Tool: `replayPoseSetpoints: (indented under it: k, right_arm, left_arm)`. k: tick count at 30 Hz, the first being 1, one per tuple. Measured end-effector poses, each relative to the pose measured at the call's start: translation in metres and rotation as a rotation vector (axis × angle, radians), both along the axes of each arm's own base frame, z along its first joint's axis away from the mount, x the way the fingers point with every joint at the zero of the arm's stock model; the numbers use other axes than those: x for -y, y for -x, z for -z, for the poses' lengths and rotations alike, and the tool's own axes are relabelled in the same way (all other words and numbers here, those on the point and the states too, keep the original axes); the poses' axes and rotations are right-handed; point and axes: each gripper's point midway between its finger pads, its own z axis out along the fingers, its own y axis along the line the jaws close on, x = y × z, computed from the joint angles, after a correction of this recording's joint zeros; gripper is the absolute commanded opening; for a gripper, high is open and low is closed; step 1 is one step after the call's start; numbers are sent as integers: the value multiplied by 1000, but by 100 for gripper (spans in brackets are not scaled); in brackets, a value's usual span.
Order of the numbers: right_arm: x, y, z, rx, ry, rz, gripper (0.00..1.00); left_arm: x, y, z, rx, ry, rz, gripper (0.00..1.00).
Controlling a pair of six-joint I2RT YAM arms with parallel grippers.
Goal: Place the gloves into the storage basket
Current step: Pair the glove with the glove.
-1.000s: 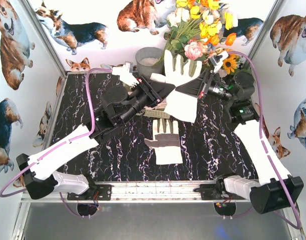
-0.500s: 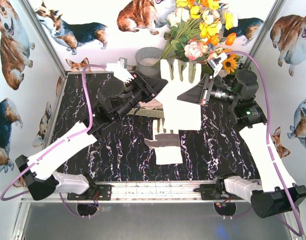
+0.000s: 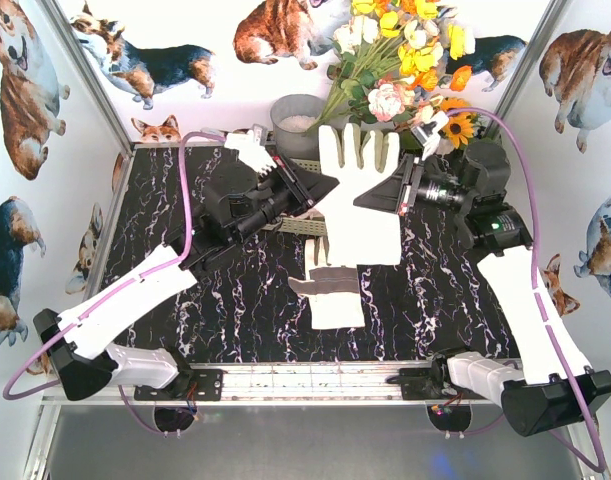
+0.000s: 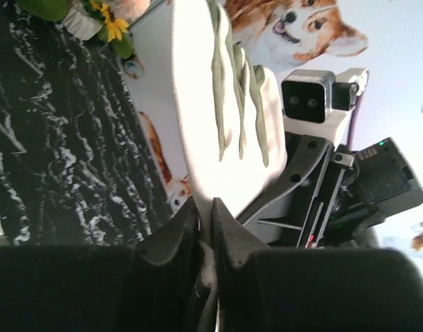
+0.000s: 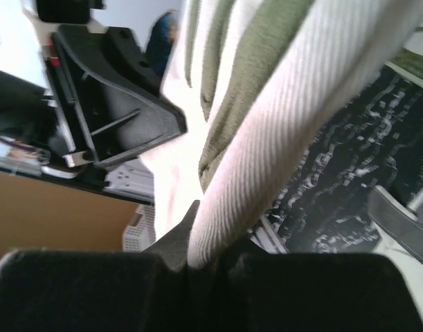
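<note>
The left tool [image 3: 333,184], looser a second ago, now pinches the left edge of the glove [image 3: 363,225]; the right tool [image 3: 361,197] stays clamped on its other edge. The cream glove, with grey strips along its fingers, is held up over the basket [image 3: 303,228]. A second glove [image 3: 330,290] lies on the surface [image 3: 235,320]

White walls [image 3: 220,100] printed with corgi dogs enclose a black marble-patterned tabletop [image 3: 245,320] veined in white. Silver metal posts [image 3: 87,75] rise at the back corners. Light is bright and even.
</note>
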Motion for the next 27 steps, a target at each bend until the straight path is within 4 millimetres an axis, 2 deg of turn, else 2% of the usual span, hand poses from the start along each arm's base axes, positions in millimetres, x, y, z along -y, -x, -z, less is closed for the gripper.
replayPoseSetpoints:
  k: [4, 7, 9, 14, 17, 19, 27]
  right_arm:
    - [-1, -3, 29, -22, 94, 43, 0]
    - [-5, -4, 66, -48, 209, 84, 0]
    - [-7, -2, 99, -67, 301, 105, 0]
    - [-9, 12, 185, -163, 483, 120, 0]
    - [-6, 15, 217, -202, 541, 127, 0]
    - [-6, 14, 232, -213, 566, 130, 0]
    - [-9, 1, 279, -301, 639, 126, 0]
  left_arm:
    - [1, 1, 22, -11, -77, 11, 0]
    - [4, 2, 58, -25, -179, 17, 0]
    - [6, 4, 88, -35, -252, 13, 0]
    - [0, 15, 181, -82, -428, 17, 0]
    - [-3, 20, 226, -102, -493, 16, 0]
    - [-3, 20, 241, -97, -504, 7, 0]
    - [-1, 9, 281, -96, -568, -26, 0]
